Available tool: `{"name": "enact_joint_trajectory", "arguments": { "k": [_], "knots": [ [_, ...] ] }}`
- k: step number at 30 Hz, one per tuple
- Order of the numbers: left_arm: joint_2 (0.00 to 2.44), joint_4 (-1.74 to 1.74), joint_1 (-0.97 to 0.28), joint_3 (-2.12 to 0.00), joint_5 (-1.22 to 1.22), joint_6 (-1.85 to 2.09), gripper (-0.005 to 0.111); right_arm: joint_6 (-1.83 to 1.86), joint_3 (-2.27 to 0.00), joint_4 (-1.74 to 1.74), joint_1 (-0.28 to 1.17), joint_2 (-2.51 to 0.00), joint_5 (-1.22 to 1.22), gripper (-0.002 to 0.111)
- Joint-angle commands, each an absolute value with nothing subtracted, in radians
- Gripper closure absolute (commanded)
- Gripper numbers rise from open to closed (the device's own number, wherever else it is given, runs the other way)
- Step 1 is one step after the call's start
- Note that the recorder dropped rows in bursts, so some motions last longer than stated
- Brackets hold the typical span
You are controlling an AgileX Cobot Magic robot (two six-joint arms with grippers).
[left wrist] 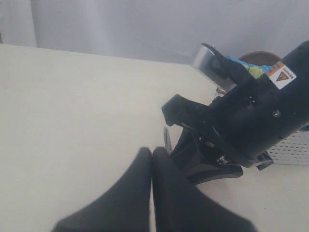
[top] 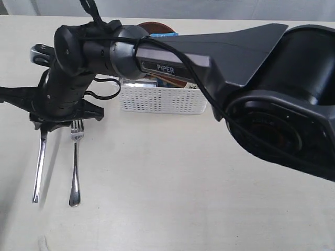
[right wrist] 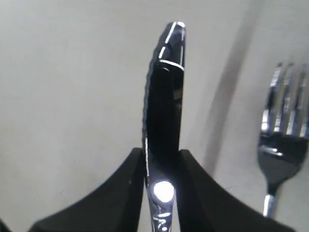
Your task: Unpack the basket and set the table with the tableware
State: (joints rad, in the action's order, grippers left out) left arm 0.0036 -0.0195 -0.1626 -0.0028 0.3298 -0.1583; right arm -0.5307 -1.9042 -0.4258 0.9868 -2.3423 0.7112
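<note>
Near the counter's (top: 183,183) left edge, a knife (right wrist: 164,96) is being clamped by the right gripper (right wrist: 161,162); left gripper (left wrist: 151,157) being held closed

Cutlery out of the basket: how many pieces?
2. The knife is held in the right tool; the fork lies flat on the table beside it. The basket may hide more.
</note>
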Motion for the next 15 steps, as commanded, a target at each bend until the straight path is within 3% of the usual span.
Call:
{"name": "enact_joint_trajectory", "arguments": {
  "k": [1, 15],
  "knots": [
    [0.000, -0.020, -0.162, 0.000, 0.319, -0.158, 0.107, -0.723, -1.907, -0.266, 0.993, -2.342, 0.712, 0.109],
    [0.000, -0.020, -0.162, 0.000, 0.319, -0.158, 0.107, -0.767, -1.907, -0.244, 1.019, -2.383, 0.757, 0.109]
  ]
}}
